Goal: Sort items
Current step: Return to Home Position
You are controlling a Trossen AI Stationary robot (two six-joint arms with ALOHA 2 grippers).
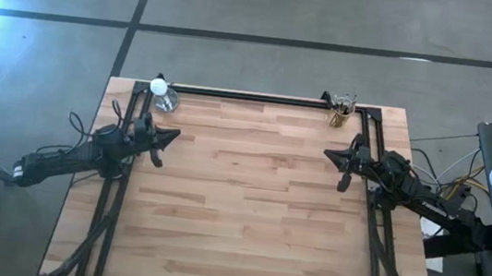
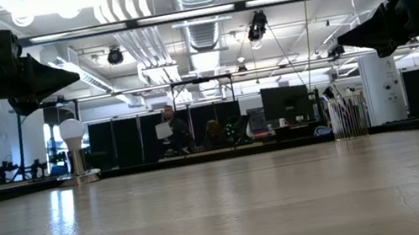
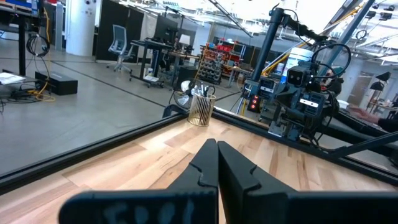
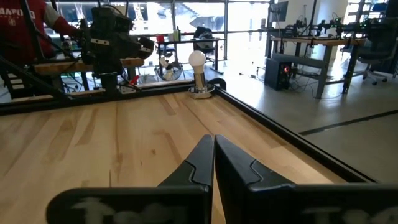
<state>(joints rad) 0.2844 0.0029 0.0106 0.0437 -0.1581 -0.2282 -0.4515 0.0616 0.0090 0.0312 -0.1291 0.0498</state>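
Observation:
Several thin dark sticks point(image 1: 344, 104) stand upright in a ribbed cup point(image 1: 338, 118) at the table's far right corner; the left wrist view shows their tips point(image 3: 203, 91) above the cup's rim point(image 3: 200, 112). The cup also shows in the low view point(image 2: 348, 115). My left gripper point(image 1: 174, 135) hovers shut above the table's left side, pointing right, well above the wood point(image 2: 73, 75). My right gripper point(image 1: 329, 154) hovers shut over the right side, pointing left point(image 2: 343, 40). Each wrist view shows its fingers closed together point(image 3: 217, 151) point(image 4: 213, 142), with nothing between them.
A white ball on a small clear glass stand point(image 1: 162, 94) sits at the far left corner point(image 4: 198, 71). A black rail point(image 1: 251, 96) runs along the far edge, with rails down both sides. Bare wood point(image 1: 247, 212) lies between the arms. A person in red point(image 4: 25, 31) stands beyond the table.

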